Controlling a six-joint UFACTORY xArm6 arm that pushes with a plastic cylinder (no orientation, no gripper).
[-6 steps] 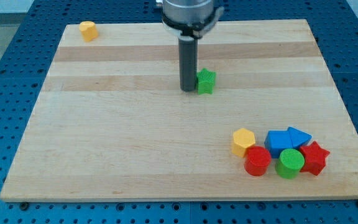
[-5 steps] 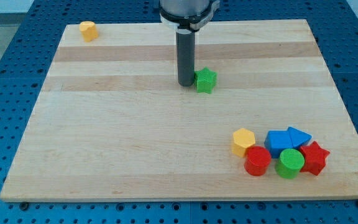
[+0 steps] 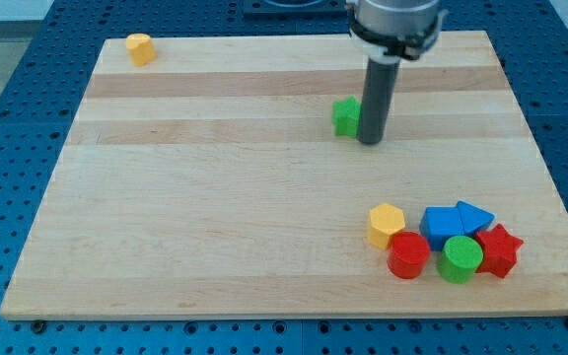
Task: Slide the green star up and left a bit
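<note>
**While our tip sits by the star, the push is about to start**

Since our rod holds nothing and can only push, we look first at where it ends. Our tip [image 3: 370, 141] is down on the board [image 3: 215, 217], on the right side of the green star [image 3: 346, 116] and a little below it. The rod hides part of the star's right edge, so we think they are touching or just beside each other, but we cannot tell which.

The rod stands straight up and down. Its wide grey top is at the view's top, right of the middle.

The star sits in the upper part of the board, a bit right of the middle. It has bare wood to its left and above it.

We think this is the lining-up step, or the very start of the push. The star has to go up and left. Our tip is on the lower right of it, and that looks like the right side to push from. The next move calls for a short, slow slide up and left, aimed at the middle of the star so it does not spin away. Only a little push is asked for.

Far away, a yellow block [image 3: 140, 47] sits in the top left corner. A bunch of blocks [image 3: 447, 241] sits at the lower right, well apart from us.
</note>
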